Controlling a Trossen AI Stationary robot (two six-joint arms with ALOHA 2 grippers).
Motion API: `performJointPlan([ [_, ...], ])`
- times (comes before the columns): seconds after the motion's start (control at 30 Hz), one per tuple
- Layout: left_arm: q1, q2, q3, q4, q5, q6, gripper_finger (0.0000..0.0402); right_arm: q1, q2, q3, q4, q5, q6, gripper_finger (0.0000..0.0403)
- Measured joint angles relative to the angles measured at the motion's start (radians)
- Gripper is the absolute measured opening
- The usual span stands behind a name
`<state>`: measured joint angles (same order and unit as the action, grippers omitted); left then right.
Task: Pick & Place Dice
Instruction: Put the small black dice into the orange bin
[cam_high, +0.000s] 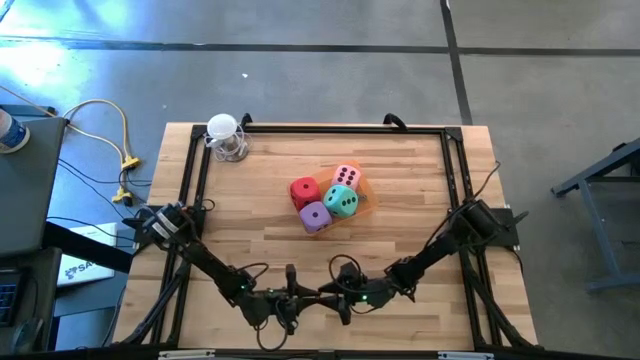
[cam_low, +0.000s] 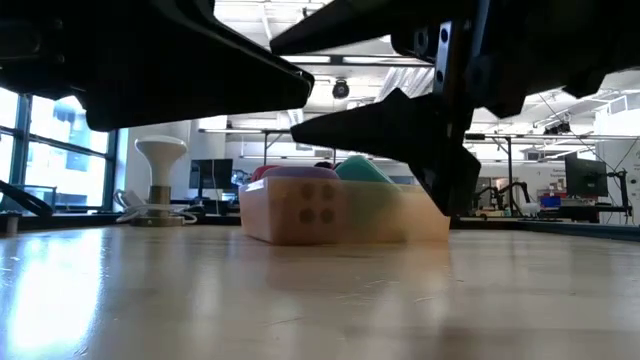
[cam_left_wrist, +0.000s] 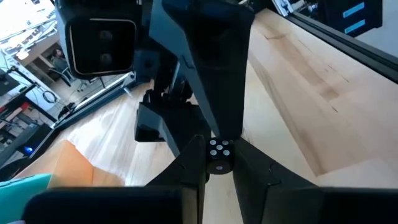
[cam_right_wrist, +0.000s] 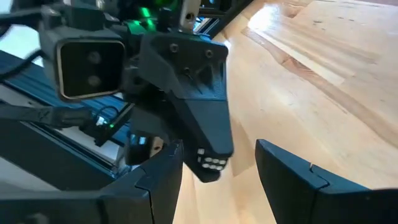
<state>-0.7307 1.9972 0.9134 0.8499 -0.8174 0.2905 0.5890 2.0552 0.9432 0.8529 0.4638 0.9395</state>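
Observation:
Four dice stand bunched at the table's middle: red, pink, teal and purple, in a translucent orange tray. No gripper touches them. Both grippers meet tip to tip at the near edge. My left gripper is nearly shut, with a small dark white-dotted piece at its tips. My right gripper is open. Its fingers stand on either side of the left gripper's tip and the dotted piece; no touch shows. My left gripper pinches the small dark dotted piece between the free ends of its two fingers. The fingers run nearly level, toward the right arm. The piece is clear of the table.
A white-topped stand sits at the far left corner. Black frame rails run along the table's edges. A yellow cable lies off the table to the left. Bare wood lies between the dice and the grippers.

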Motion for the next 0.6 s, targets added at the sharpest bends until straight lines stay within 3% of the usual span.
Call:
performJointPlan([
  [0.33,0.022,-0.001,0.0,-0.011,0.016,-0.027,0.0047,-0.009,0.0,0.0,-0.003,-0.029,-0.028,0.0184],
  [0.6,0.023,-0.001,0.001,-0.016,0.023,-0.021,0.0048,-0.015,0.0,0.0,0.0,-0.033,-0.059,0.0099],
])
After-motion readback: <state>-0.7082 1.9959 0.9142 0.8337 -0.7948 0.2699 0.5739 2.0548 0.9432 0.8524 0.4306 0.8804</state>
